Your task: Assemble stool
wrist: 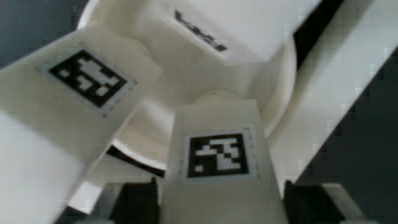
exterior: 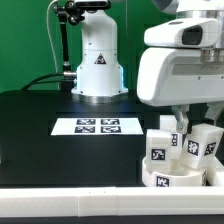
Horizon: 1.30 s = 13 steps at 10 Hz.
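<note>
A black table (exterior: 40,130) stands before a green backdrop (exterior: 25,40), evenly lit.

you have open black table (exterior: 40,130) across the exterior view's left, with only the flat marker board (exterior: 98,127) lying mid-table. at the right, the seat (exterior: 180,177) carries upright legs (exterior: 158,146) crowded close together, and the white rail (exterior: 70,193) lines the near edge.

White legs (exterior: 205,141), black-and-white square markers; white seat (exterior: 170,179); black table (exterior: 40,130); green backdrop (exterior: 25,40).
</note>
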Motion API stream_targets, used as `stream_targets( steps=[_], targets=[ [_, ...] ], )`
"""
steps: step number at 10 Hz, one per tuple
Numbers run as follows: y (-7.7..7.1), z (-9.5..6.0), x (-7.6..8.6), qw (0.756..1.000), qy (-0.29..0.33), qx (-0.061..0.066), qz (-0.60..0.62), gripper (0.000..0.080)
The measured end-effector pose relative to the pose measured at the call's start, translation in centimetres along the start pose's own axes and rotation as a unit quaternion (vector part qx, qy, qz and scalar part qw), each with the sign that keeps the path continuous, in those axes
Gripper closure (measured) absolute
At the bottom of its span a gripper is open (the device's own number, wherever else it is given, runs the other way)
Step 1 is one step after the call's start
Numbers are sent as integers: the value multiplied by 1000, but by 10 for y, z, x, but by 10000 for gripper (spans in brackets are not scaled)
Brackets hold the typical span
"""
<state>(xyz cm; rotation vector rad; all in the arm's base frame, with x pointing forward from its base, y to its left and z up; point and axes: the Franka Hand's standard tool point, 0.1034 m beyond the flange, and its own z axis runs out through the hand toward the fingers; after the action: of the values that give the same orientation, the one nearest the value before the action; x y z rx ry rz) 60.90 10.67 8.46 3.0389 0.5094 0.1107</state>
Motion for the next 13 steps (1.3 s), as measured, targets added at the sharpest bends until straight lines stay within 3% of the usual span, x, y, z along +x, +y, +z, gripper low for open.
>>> stream_targets(
  steps=[2, 7, 11, 12, 13],
  targets=[
    [0, 1, 1, 991, 10, 3, 130, 461],
    [-9, 1, 3, 925, 18, 10, 378, 461],
    [-17, 0, 5, 837, 19, 13, 546, 461],
    [-17, 0, 5, 821, 17, 16, 570, 461],
    [-16, 0, 5, 788, 13, 24, 615, 461]
  ],
)
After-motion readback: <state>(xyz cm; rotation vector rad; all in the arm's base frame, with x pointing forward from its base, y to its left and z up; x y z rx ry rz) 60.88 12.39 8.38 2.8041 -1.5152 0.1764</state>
